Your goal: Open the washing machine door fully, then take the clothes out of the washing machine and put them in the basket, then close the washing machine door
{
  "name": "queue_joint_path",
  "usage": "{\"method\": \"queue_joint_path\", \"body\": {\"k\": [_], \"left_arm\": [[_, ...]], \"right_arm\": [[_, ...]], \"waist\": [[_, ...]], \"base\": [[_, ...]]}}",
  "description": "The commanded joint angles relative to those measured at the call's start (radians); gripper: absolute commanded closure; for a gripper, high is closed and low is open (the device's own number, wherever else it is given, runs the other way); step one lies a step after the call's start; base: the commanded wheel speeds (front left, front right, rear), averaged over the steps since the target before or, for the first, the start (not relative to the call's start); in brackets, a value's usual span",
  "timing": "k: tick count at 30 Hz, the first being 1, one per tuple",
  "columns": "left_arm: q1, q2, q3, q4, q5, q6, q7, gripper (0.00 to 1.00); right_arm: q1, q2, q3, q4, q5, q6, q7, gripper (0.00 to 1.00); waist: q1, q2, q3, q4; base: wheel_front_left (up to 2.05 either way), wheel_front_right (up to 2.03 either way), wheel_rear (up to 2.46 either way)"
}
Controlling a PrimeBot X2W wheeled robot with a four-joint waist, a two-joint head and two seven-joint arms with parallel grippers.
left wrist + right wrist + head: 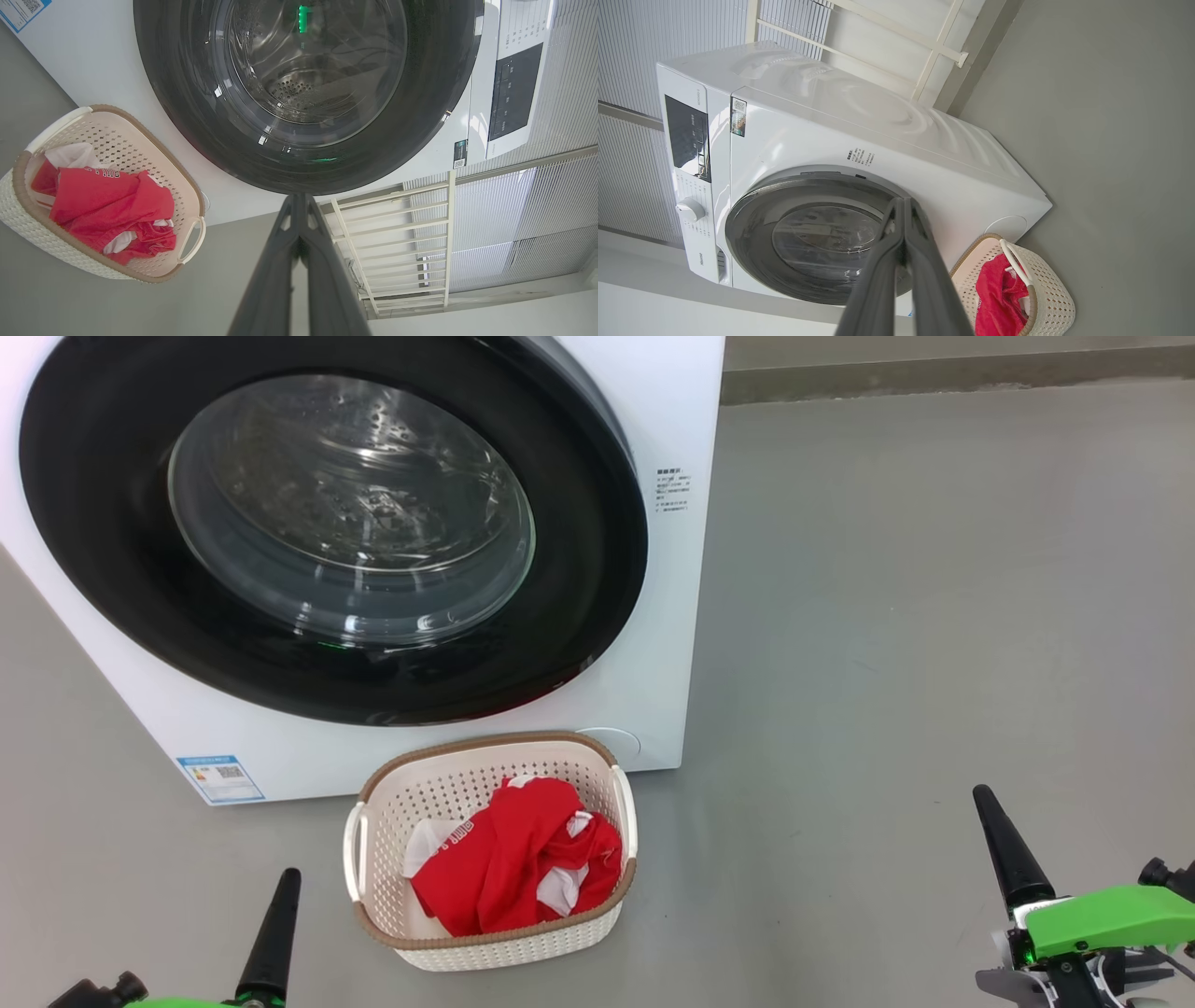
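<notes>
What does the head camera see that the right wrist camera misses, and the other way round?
Head view: the washer's blue label and the left gripper, shut. Right wrist view: the dark control panel, a white knob and the machine's top. Both: the washing machine door closed, and red clothes in the basket.

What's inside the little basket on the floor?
Red clothes with white parts are piled in the basket. Whatever lies beneath them is covered, so I cannot tell.
</notes>
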Motion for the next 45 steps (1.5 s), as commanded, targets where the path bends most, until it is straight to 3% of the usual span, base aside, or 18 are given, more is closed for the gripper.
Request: {"method": "queue_joint_path", "body": {"k": [1,23,45], "left_arm": [[-0.053,0.008,0.031,-0.016,-0.033,-0.006,0.009,1.0],[-0.078,0.002,0.039,0.0,-0.267,-0.007,0.069,1.0],[-0.078,0.002,0.039,0.0,-0.267,-0.007,0.069,1.0]], "right_arm": [[-0.047,-0.005,0.005,-0.03,0.031,-0.001,0.008,1.0],[-0.061,0.004,-0.023,-0.032,0.246,-0.001,0.07,1.0],[-0.061,0.004,-0.023,-0.032,0.246,-0.001,0.07,1.0]], "waist": [[0.0,0.0,0.001,0.001],[0.0,0.0,0.012,0.015],[0.0,0.0,0.012,0.015]], "base": [[0.0,0.0,0.0],[0.0,0.0,0.0],[0.0,0.0,0.0]]}}
